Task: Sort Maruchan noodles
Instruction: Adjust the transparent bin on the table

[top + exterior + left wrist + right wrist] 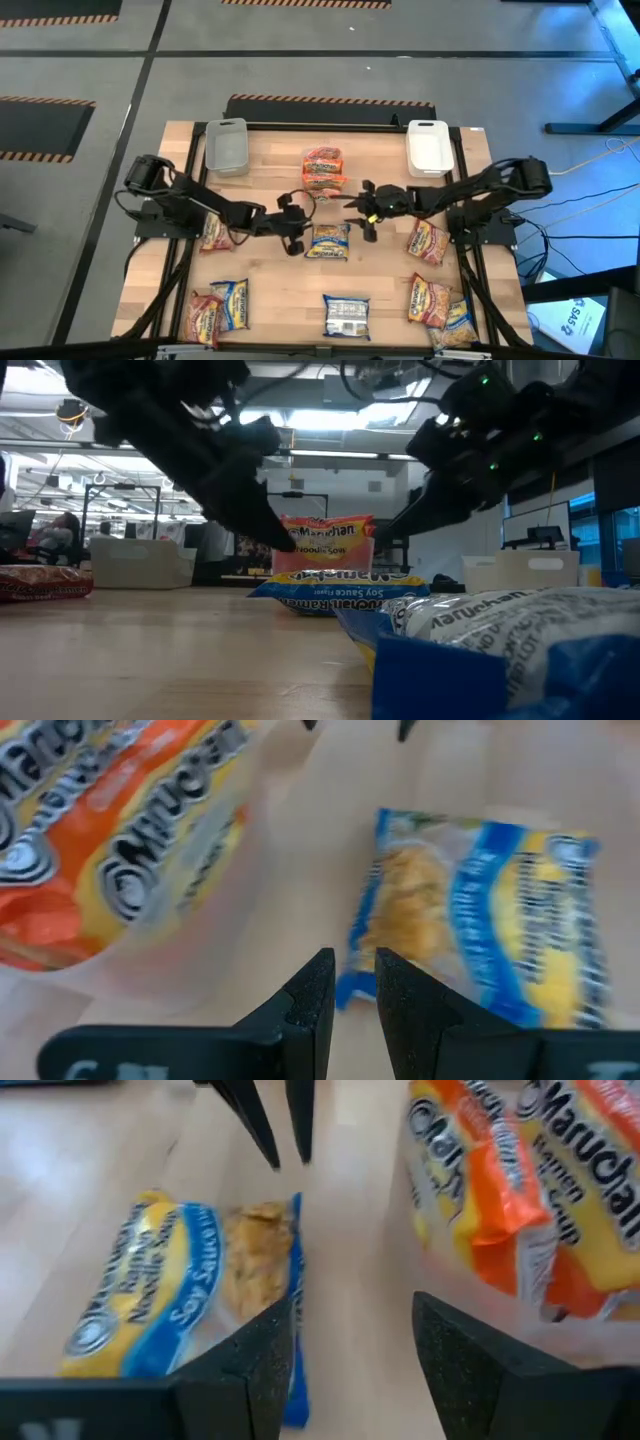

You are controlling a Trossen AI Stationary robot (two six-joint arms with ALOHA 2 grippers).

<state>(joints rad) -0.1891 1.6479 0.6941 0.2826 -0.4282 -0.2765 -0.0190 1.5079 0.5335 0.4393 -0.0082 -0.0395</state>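
1. The Maruchan noodles are flat, crinkly plastic packets scattered over a pale wooden plank surface (270,285). A pink-orange stack (324,168) lies at the far middle, and a blue-yellow packet (328,241) lies just nearer, at the centre.
2. More packets lie along the near edge: a red-and-yellow one (205,316) beside a blue one (231,302) on the left, a blue-and-white one (346,315) in the middle, and a red-yellow cluster (432,299) on the right. Single red-yellow packets lie left (214,233) and right (428,241) of centre.
3. Two rectangular plastic bins stand at the far edge, a clear one (226,146) on the left and a white one (428,147) on the right.
4. The left gripper (293,235) hangs just left of the central blue-yellow packet; its wrist view shows the fingers (310,1003) nearly together with only a slim gap and nothing between them.
5. The right gripper (364,212) hovers between the pink-orange stack and the blue-yellow packet, its jaws apart and empty in its wrist view.
6. Only the low view shows the pink-orange stack (323,546) rising behind the blue-yellow packet (330,593), with a large blurred packet (500,645) filling the near right. Neither gripper touches the surface.
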